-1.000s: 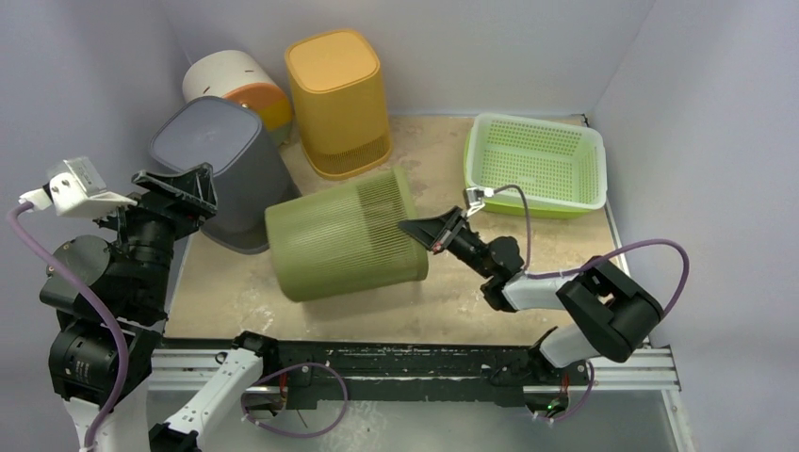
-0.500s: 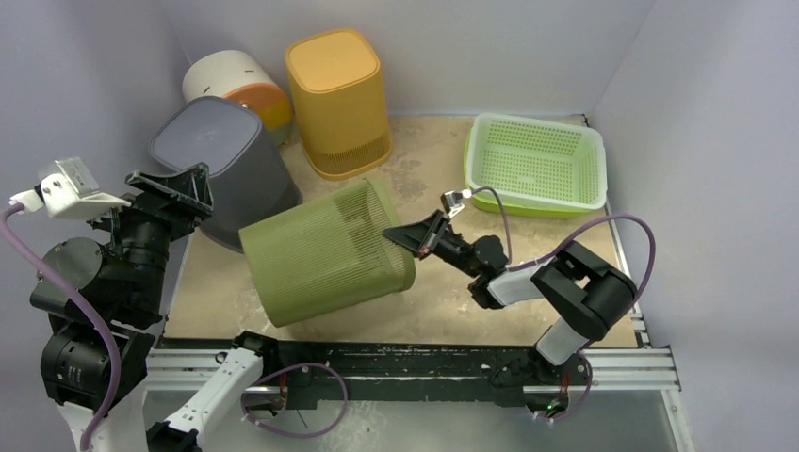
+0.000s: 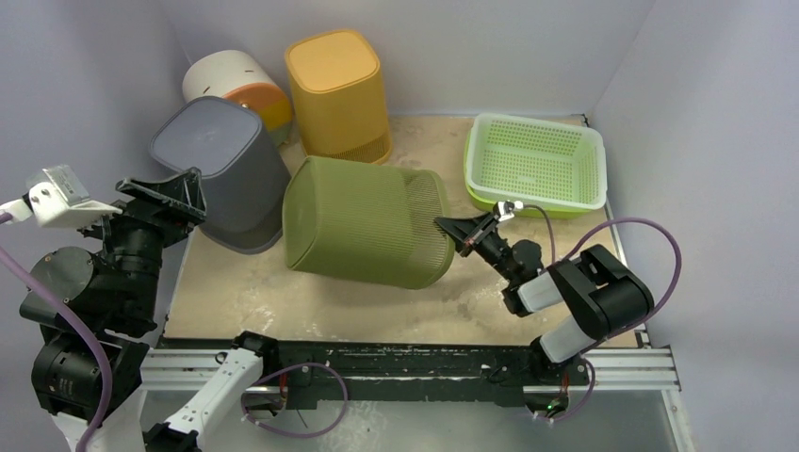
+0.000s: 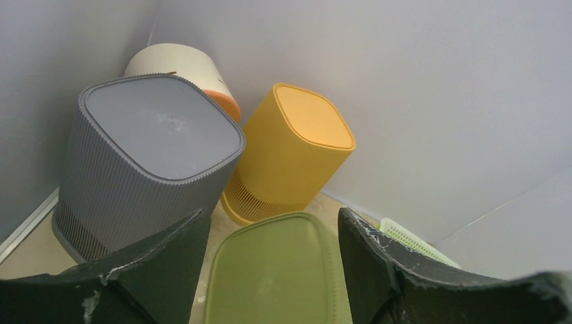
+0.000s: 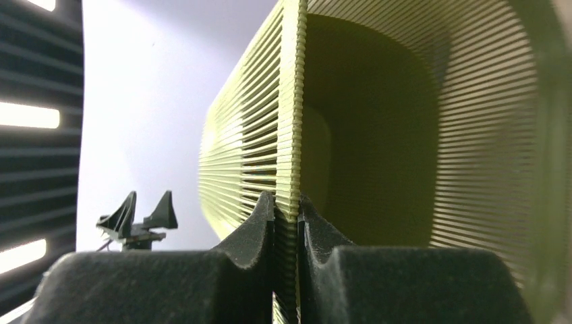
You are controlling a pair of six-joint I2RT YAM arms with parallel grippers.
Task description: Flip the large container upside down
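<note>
The large olive-green slatted container [image 3: 367, 234] lies tilted in the middle of the table, its closed base toward the left and up, its open mouth toward the right. My right gripper [image 3: 452, 232] is shut on the mouth's rim; in the right wrist view the rim wall [image 5: 290, 135] is pinched between both fingers [image 5: 255, 226]. The container's flat base also shows in the left wrist view [image 4: 276, 270]. My left gripper [image 3: 165, 193] is open and empty, held high at the left, apart from the container.
A grey bin [image 3: 221, 169] stands upside down just left of the green container. An orange-yellow bin [image 3: 337, 99] and a white and orange container [image 3: 236, 85] stand at the back. A light-green perforated basket [image 3: 535, 162] sits at the back right.
The right gripper has swung the green container over by its rim: its base rose and turned up and right, its mouth moved right and down. The left arm drifted slightly left.
</note>
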